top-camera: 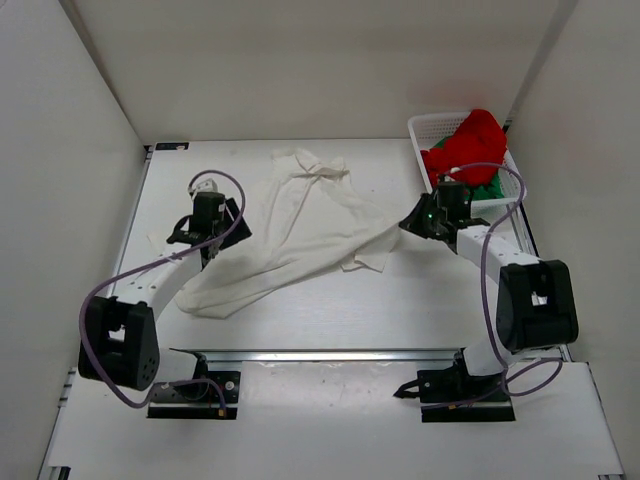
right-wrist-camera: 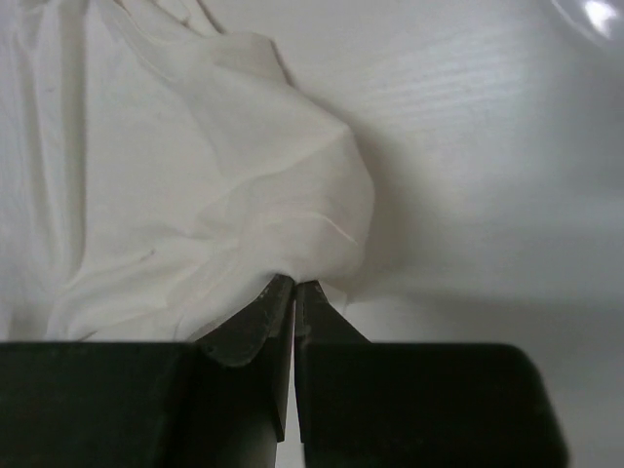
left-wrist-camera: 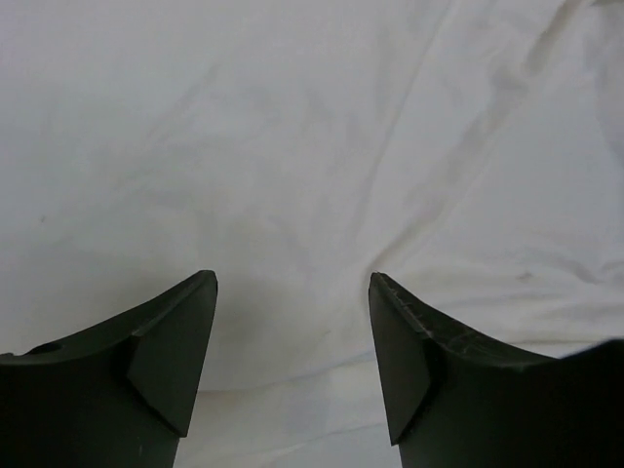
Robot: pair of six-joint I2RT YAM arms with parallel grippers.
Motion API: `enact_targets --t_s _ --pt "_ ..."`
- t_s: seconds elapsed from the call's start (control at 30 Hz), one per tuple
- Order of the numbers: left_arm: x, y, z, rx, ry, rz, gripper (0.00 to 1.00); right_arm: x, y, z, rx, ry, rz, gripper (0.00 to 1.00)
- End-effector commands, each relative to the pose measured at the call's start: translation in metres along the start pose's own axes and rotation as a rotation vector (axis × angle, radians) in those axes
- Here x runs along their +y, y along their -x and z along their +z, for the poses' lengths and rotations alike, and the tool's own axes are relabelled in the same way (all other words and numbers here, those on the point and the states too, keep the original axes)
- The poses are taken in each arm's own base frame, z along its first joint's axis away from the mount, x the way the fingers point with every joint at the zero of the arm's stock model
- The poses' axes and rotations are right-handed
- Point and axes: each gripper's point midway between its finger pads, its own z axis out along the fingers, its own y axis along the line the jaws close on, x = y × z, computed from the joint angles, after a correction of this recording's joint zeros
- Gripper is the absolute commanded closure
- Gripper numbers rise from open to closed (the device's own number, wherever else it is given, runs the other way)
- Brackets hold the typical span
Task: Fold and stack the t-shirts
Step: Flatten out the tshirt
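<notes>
The white t-shirt (top-camera: 300, 225) lies rumpled and unfolded across the middle of the surface (top-camera: 400, 300), running from the far centre down to the near left, with a twisted bunch at its far end. The red t-shirt (top-camera: 470, 140) and the green t-shirt (top-camera: 488, 190) sit heaped in the basket (top-camera: 425, 125) at the far right corner, the red on top.

The right end effector (top-camera: 412, 222) is closed on the right-hand edge of the white t-shirt, a fold of cloth caught at its tips in the right wrist view (right-wrist-camera: 294, 285). How many layers it has caught is not clear from here. The left end effector (top-camera: 200, 240) hangs over the shirt's left part with its jaws wide apart and nothing between them (left-wrist-camera: 292, 283), only cloth below.

The risk, as I judge it, is one-sided tension. If the right arm pulls while the left side is free, the shirt would likely drag and bunch toward the right instead of spreading flat. A shallow pinch could slip off the hem. The left jaws, closing where they are, might gather a wrinkle in the middle of the cloth and not an edge.
</notes>
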Motion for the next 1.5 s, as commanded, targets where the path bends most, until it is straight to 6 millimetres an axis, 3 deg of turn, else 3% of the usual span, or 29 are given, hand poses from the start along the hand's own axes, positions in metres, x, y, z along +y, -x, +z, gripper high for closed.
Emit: enact_targets --t_s 0.0,0.13,0.17,0.23,0.3,0.33,0.4,0.47,0.5,0.53,0.57,0.6,0.63,0.7,0.73,0.8,0.83,0.87,0.9,0.93,1.0,1.03,1.1,1.17,1.2,1.27,1.33,1.37,1.47 --pt "0.041 -0.026 0.005 0.035 0.105 -0.057 0.25 -0.006 0.003 -0.013 -0.061 0.011 0.047 1.0" --pt "0.058 -0.051 0.018 0.136 0.141 -0.056 0.19 -0.013 0.0 -0.018 -0.08 0.038 0.085 1.0" --pt "0.053 -0.053 0.021 0.142 0.135 -0.03 0.24 -0.014 0.0 -0.02 -0.086 0.045 0.088 1.0" --pt "0.046 -0.072 0.038 0.211 0.127 -0.024 0.42 -0.013 0.0 -0.021 -0.097 0.046 0.09 1.0" --pt "0.031 -0.076 0.051 0.22 0.093 -0.037 0.72 -0.011 -0.001 -0.024 -0.108 0.042 0.087 1.0" --pt "0.023 -0.074 0.061 0.21 0.098 -0.025 0.78 -0.01 -0.002 -0.025 -0.106 0.041 0.081 1.0" --pt "0.004 -0.06 0.077 0.189 0.09 -0.009 0.92 -0.008 -0.009 -0.026 -0.097 0.045 0.079 1.0" --pt "-0.027 -0.028 0.104 0.134 0.078 0.009 1.0 -0.011 -0.018 -0.027 -0.088 0.05 0.101 1.0" --pt "-0.052 0.005 0.109 0.08 0.044 0.001 1.0 -0.012 -0.018 -0.027 -0.087 0.052 0.098 1.0" --pt "-0.057 0.003 0.122 0.111 0.056 0.012 1.0 -0.014 -0.022 -0.025 -0.076 0.044 0.106 1.0" --pt "-0.088 0.027 0.132 0.076 0.005 0.021 1.0 -0.014 -0.023 -0.025 -0.075 0.042 0.099 1.0" --pt "-0.099 0.032 0.132 0.076 0.006 0.052 1.0 -0.018 -0.023 -0.025 -0.077 0.031 0.106 1.0" --pt "-0.123 0.053 0.133 0.048 -0.014 0.078 0.98 -0.022 -0.022 -0.025 -0.078 0.02 0.106 1.0" --pt "-0.152 0.086 0.126 0.01 -0.052 0.091 0.8 -0.023 -0.02 -0.023 -0.075 0.018 0.116 1.0" --pt "-0.151 0.086 0.124 0.02 -0.05 0.093 0.72 -0.024 -0.021 -0.021 -0.07 0.016 0.119 1.0" --pt "-0.125 0.079 0.111 0.032 -0.049 0.055 0.63 -0.026 -0.02 -0.019 -0.068 0.017 0.126 1.0" --pt "-0.116 0.086 0.108 0.001 -0.068 0.011 0.59 -0.027 -0.02 -0.019 -0.068 0.014 0.128 1.0" --pt "-0.099 0.078 0.095 -0.016 -0.074 -0.032 0.58 -0.027 -0.02 -0.017 -0.065 0.018 0.132 1.0" --pt "-0.066 0.061 0.083 0.002 -0.047 -0.067 0.58 -0.028 -0.022 -0.016 -0.058 0.022 0.135 1.0" --pt "-0.054 0.069 0.077 -0.039 -0.056 -0.117 0.6 -0.024 -0.021 -0.016 -0.06 0.034 0.124 1.0" --pt "-0.008 0.046 0.049 -0.058 -0.008 -0.172 0.6 -0.019 -0.025 -0.013 -0.048 0.045 0.118 1.0" --pt "0.016 0.028 0.045 -0.051 0.04 -0.196 0.6 -0.016 -0.027 -0.012 -0.046 0.05 0.109 1.0" --pt "0.041 0.031 0.023 -0.117 0.067 -0.24 0.56 -0.009 -0.035 -0.009 -0.024 0.07 0.092 1.0" --pt "0.068 0.03 0.016 -0.144 0.104 -0.314 0.55 -0.003 -0.036 -0.008 -0.02 0.088 0.081 1.0" --pt "0.072 0.022 0.015 -0.135 0.103 -0.325 0.54 -0.005 -0.042 -0.008 -0.006 0.083 0.084 1.0" --pt "0.089 0.025 0.015 -0.163 0.118 -0.388 0.54 0.0 -0.044 -0.009 -0.011 0.1 0.067 1.0" --pt "0.09 0.019 0.021 -0.146 0.106 -0.399 0.53 0.003 -0.046 -0.01 -0.01 0.104 0.055 1.0" --pt "0.087 0.029 0.023 -0.181 0.075 -0.42 0.53 0.005 -0.047 -0.01 -0.007 0.106 0.048 1.0" --pt "0.091 0.029 0.032 -0.168 0.087 -0.439 0.54 0.011 -0.048 -0.011 -0.005 0.109 0.019 1.0"
